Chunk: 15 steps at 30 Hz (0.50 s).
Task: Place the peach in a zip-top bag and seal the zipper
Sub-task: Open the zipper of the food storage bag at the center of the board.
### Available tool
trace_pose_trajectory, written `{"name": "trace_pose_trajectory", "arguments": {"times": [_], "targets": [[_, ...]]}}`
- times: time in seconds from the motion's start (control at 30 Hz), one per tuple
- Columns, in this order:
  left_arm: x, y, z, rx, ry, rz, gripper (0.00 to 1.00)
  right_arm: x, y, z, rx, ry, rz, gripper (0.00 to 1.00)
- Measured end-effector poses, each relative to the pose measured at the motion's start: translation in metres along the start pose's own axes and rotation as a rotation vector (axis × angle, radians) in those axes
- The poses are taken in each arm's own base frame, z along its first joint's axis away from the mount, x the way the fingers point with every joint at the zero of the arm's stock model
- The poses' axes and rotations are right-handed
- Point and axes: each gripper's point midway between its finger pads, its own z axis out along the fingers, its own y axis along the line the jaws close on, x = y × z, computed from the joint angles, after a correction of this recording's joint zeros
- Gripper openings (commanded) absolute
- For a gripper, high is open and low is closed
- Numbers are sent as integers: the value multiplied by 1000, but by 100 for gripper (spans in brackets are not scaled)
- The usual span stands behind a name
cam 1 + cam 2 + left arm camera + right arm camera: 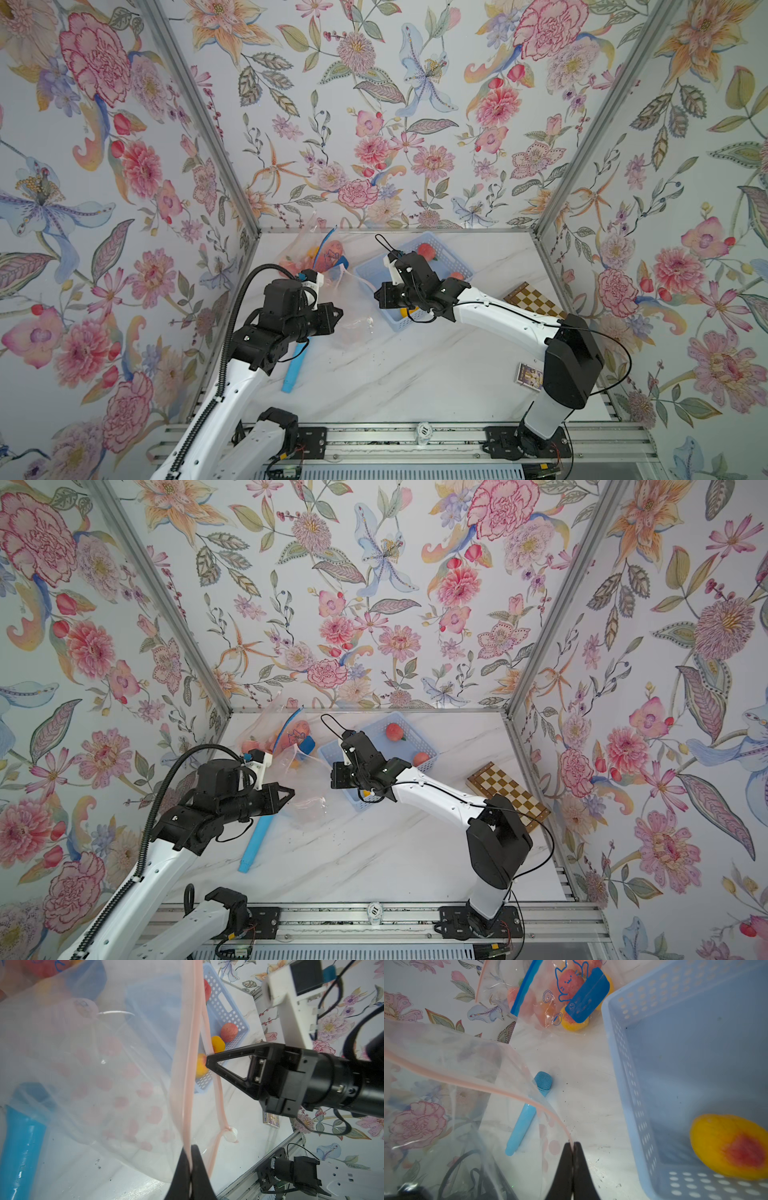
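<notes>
A clear zip-top bag (353, 309) with a pink zipper strip and pink dots hangs between my two grippers, mouth parted. My left gripper (191, 1147) is shut on one pink rim. My right gripper (573, 1145) is shut on the other rim; the left wrist view shows it as a black wedge (206, 1060) pinching the strip. A white slider (231, 1134) sits at the zipper's end. A pink-red round fruit with a green leaf, the peach by its look (394, 732), lies at the far end of the blue basket (453, 257), outside the bag.
The basket also holds a yellow fruit with a red blush (733, 1147) and another reddish fruit (228, 1031). Filled bags of fruit (316, 253) lie at the back left. A blue toy microphone (295, 365) lies under my left arm. A chessboard (534, 301) and a card box (530, 376) sit at the right.
</notes>
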Motion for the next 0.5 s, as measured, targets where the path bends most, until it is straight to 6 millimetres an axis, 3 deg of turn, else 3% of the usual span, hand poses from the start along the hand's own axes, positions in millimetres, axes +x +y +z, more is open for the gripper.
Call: {"name": "trace_pose_trajectory", "arguments": {"times": [0.2, 0.5], "targets": [[16, 22, 39, -25, 80, -99, 0, 13, -25, 5, 58, 35, 48, 3], [6, 25, 61, 8, 35, -156, 0, 10, -32, 5, 81, 20, 42, 46]]}}
